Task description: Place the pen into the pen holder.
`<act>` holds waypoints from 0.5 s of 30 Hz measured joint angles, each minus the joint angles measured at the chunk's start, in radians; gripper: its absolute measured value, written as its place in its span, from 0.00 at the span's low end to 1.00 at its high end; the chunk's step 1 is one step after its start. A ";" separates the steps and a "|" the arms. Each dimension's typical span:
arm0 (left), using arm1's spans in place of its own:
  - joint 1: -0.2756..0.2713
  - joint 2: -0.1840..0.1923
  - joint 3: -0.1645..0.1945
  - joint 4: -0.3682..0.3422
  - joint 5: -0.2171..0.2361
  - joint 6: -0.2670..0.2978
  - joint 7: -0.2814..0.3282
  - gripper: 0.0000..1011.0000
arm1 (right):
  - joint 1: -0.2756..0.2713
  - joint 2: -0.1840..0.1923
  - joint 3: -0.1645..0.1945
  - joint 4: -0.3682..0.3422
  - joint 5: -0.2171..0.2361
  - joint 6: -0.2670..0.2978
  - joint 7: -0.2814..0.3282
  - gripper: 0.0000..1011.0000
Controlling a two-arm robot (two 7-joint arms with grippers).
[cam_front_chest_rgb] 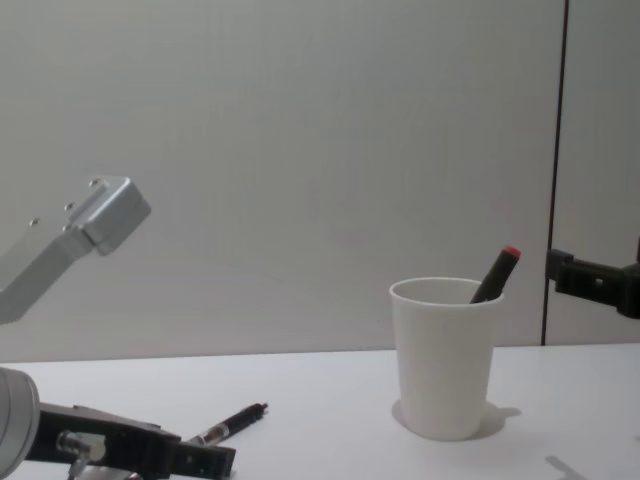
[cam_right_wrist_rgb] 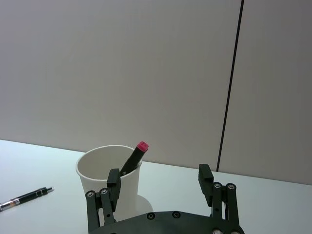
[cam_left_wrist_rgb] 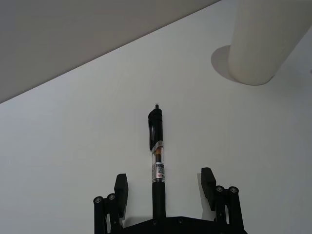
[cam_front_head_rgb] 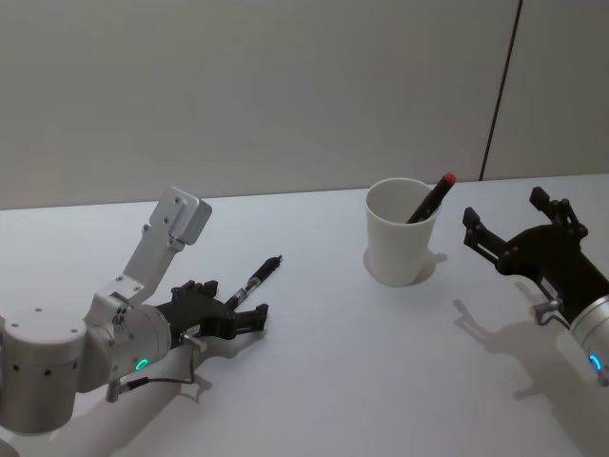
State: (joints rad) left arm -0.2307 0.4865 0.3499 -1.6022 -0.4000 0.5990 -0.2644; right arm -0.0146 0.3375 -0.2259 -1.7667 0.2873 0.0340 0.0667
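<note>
Table [cam_front_head_rgb: 343, 390], white, carrying two arms, one pen holder [cam_front_head_rgb: 402, 233] and one black pen [cam_front_head_rgb: 255, 279] that lies flat outside the holder.
Left gripper [cam_left_wrist_rgb: 164, 174] sits low over the near left of the table with its fingers [cam_left_wrist_rgb: 121, 187] spread; the black pen runs between them, and neither finger touches it. The pen's clip end points away from the gripper, toward the far right where the holder stands. Right gripper [cam_right_wrist_rgb: 159, 171] hangs at the right, just beside the holder and apart from it, fingers likewise spread and holding nothing. The holder is a plain white paper cup standing upright right of centre, well apart from the black pen. A red-capped pen [cam_front_head_rgb: 433, 195] leans inside it, cap end above the rim on the right side.
</note>
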 joint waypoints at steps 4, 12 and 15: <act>0.000 0.000 0.000 0.000 0.000 0.000 0.001 0.87 | 0.000 0.000 0.000 0.000 0.000 0.000 0.000 0.99; 0.000 0.000 0.000 0.000 0.001 -0.001 0.002 0.62 | 0.000 0.000 0.000 0.000 0.000 0.000 0.000 0.99; 0.000 0.000 0.000 0.000 0.001 -0.001 0.002 0.56 | 0.000 0.000 0.000 0.000 0.000 0.000 0.000 0.99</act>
State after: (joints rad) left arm -0.2308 0.4864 0.3500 -1.6022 -0.3989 0.5985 -0.2624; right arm -0.0146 0.3375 -0.2258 -1.7667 0.2874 0.0340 0.0667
